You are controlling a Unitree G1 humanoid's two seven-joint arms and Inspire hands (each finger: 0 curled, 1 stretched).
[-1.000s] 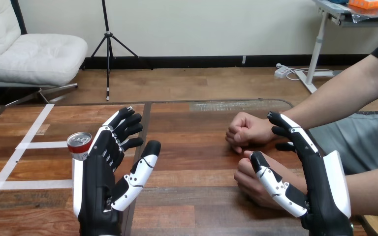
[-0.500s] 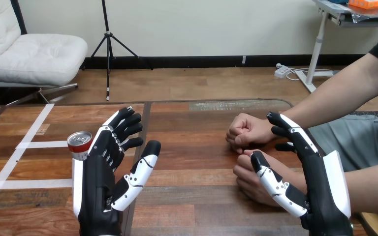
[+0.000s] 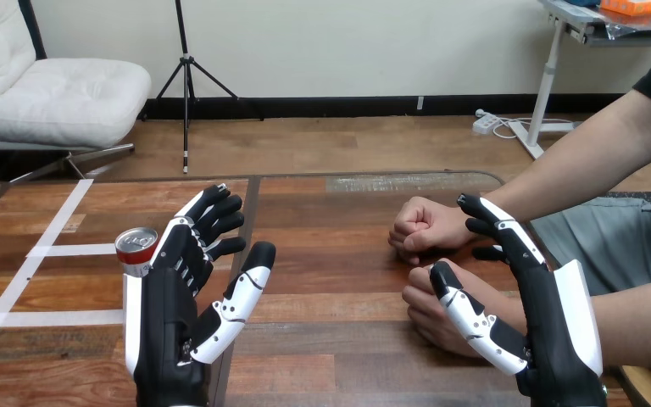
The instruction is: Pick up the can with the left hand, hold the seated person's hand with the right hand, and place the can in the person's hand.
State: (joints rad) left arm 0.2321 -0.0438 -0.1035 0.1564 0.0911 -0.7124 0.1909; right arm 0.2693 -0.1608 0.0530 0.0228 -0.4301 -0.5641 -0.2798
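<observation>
1. Head view puts the can (image 3: 136,250) at the left of the frame, upright on the wooden table (image 3: 331,254), its top open to us and its lower part hidden behind the left hand (image 3: 174,297).
2. We see that left hand just to the right of the can, fingers straight and spread wide, thumb out toward centre frame. Nothing is gripped, and we cannot tell whether it touches the can.
3. At the right of the frame the right hand (image 3: 542,314) is likewise wide, fingers extended. Its thumb lies over the person's lower hand (image 3: 428,309), without curling round it.
4. Above that sits the person's upper fist (image 3: 424,227), closed, resting on the table beside the right hand's fingertips.
5. We judge the first step, the pick-up, to be in hand and not yet done.
6. Next, we think the left hand must shift left so the can sits between thumb and fingers, then curl them around it.
</observation>
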